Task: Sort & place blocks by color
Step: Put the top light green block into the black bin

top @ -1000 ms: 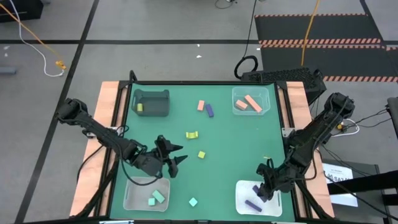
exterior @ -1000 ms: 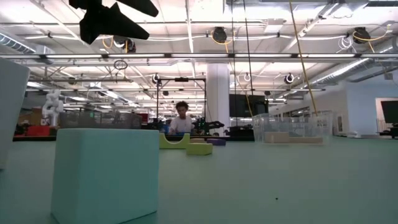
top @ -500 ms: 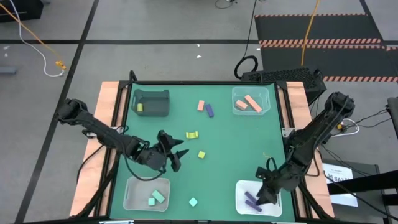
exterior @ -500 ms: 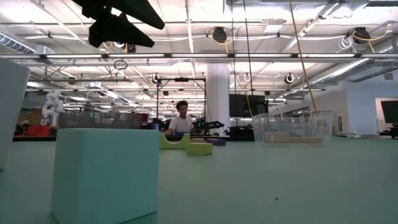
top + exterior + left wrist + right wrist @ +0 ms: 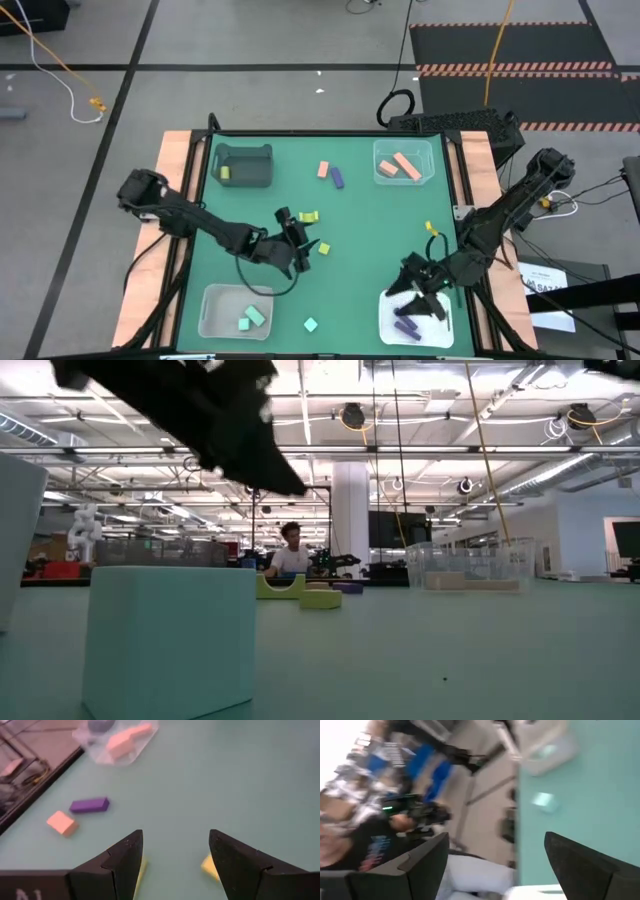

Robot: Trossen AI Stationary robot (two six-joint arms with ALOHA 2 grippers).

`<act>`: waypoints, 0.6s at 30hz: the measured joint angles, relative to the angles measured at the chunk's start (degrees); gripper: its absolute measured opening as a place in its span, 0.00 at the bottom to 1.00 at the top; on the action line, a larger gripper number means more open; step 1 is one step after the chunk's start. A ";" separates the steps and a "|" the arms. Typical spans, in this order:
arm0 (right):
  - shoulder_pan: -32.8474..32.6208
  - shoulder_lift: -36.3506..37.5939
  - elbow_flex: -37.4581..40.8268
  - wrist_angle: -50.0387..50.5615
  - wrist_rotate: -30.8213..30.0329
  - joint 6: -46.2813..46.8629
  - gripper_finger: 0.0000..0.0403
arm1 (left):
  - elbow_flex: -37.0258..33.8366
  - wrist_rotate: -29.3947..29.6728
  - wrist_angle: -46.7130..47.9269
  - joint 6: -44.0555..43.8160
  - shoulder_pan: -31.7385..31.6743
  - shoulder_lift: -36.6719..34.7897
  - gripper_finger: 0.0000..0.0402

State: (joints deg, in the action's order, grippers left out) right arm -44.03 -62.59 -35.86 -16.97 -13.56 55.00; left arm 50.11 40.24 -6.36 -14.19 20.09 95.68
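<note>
Loose blocks lie flat on the green mat: a pink one (image 5: 323,170), a purple bar (image 5: 338,177), two yellow-green ones (image 5: 308,216) (image 5: 323,248) and a teal one (image 5: 310,325). My left gripper (image 5: 299,251) hovers open near the mat's middle, between the two yellow-green blocks (image 5: 210,866), with nothing between its fingers. My right gripper (image 5: 411,292) stands open above the white bin (image 5: 436,338) at the near right, with purple blocks (image 5: 406,325) lying in the bin below it. In the right wrist view the fingers (image 5: 420,857) are spread wide and empty.
A grey bin (image 5: 243,152) at the far left holds a yellow-green block. A clear bin (image 5: 382,150) at the far right holds pink blocks. A clear bin (image 5: 212,300) at the near left holds teal blocks. A person sits in the room beyond the table (image 5: 291,555).
My left gripper has moved toward the table's right and far edges, closer to the yellow-green blocks. My right gripper has opened over the white bin, let go of a purple block that now lies in it, and risen a little.
</note>
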 joint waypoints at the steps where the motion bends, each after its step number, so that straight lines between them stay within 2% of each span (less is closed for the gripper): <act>1: 1.14 0.00 0.00 1.88 0.06 0.11 0.79 | 0.00 -0.46 0.19 -0.03 -0.97 0.95 0.57; 5: 5.65 -0.02 0.00 11.81 0.92 3.28 0.79 | 0.01 -2.84 0.59 -0.03 -5.39 2.95 0.57; 10: 10.43 -0.04 0.02 21.92 5.59 4.28 0.79 | 0.02 -8.17 5.98 0.36 -11.05 3.83 0.57; 18: 15.92 -0.02 0.02 23.73 9.41 -1.00 0.79 | 0.02 -18.89 10.02 -2.52 -18.16 4.82 0.57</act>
State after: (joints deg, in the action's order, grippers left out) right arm -28.11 -62.61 -35.83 6.75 -4.15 54.00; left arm 50.13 21.35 3.66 -16.71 1.93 100.50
